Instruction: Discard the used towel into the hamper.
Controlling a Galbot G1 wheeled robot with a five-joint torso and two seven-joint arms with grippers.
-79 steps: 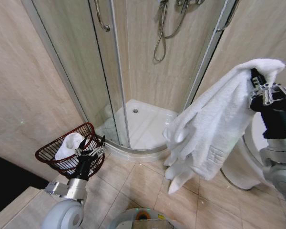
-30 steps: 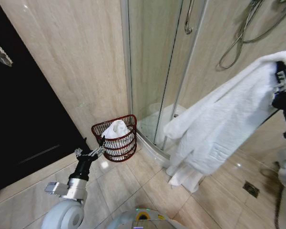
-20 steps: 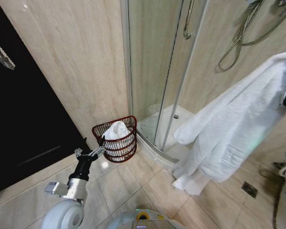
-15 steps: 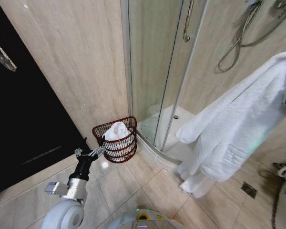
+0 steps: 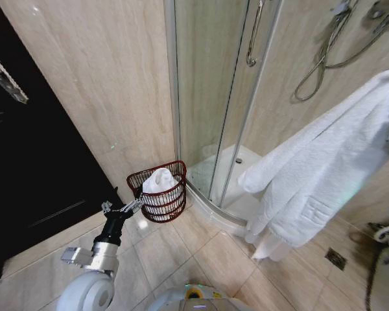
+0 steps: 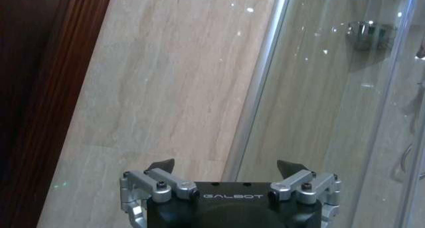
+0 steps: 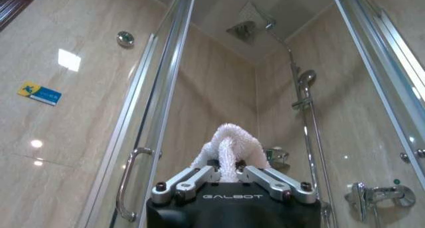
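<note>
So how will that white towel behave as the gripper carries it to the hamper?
Probably floppy: the white towel hangs in long folds from the right gripper, pinched at one bunched spot. It looks bulky, so it may swing and overhang the small hamper, which already holds white cloth.

The towel [image 5: 324, 175] is plain white terry. The hamper [image 5: 161, 202] is dark reddish-brown open wire weave, with a white cloth [image 5: 158, 181] inside. The floor [image 5: 201, 253] and wall [image 5: 110, 91] are beige marbled tile; the door [image 5: 26, 168] is dark.

The left end effector [image 6: 226, 166] hangs low with fingers apart, while the right end effector [image 7: 228, 171], raised high, seems clamped.
</note>
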